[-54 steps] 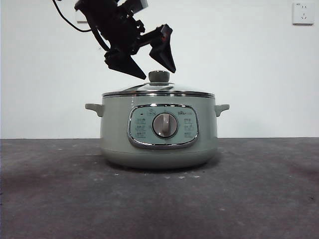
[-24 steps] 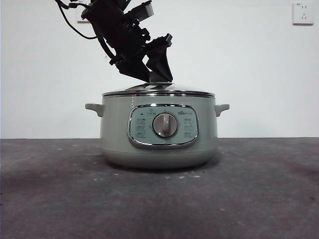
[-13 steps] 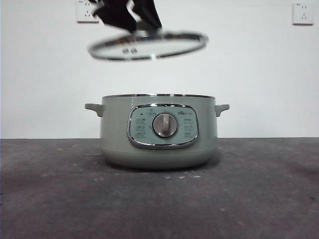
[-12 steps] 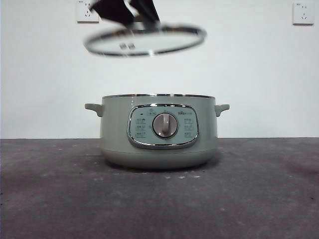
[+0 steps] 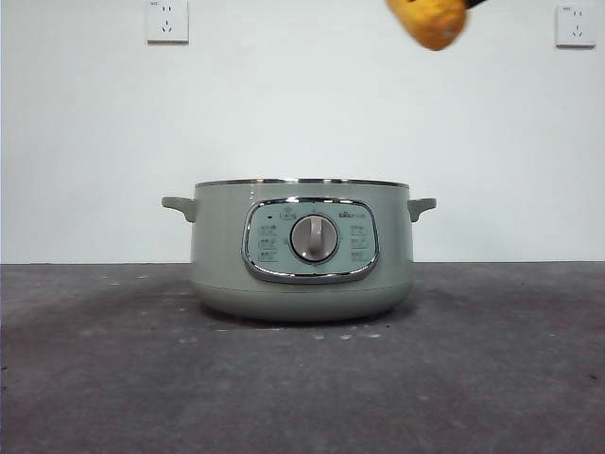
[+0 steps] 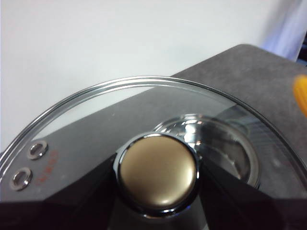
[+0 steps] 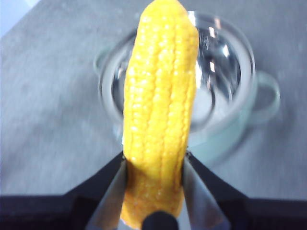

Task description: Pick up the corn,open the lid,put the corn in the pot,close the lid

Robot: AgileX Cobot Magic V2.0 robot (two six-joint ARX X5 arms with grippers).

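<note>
- We see two wall sockets, one high on the white wall above the pot's left side in the front view, the other near the far right; nothing else stands on the worktop around the pot.
- The pot sits uncovered on the worktop, control panel and dial facing the front camera, a small handle on each side; bare worktop lies in front of it.
- The lid is off the pot and out of the front view. In the left wrist view it is carried by its knob, with the left tool clamped on that knob, one dark jaw on each side.
- Through the lid glass we make out the pot's shiny rim below; two small metal vents sit near the lid's edge.
- The corn is gripped at its lower end by the right tool, both jaws pressed against its sides, cob pointing away from the wrist.
- The right wrist view shows the open pot under the cob, steel inside visible, image a bit blurred.
- In the front view only the corn's tip shows, at the top edge, high above the pot's right side and clear of the rim.
- The worktop is dark grey and speckled; its far edge meets the plain white wall.
</note>
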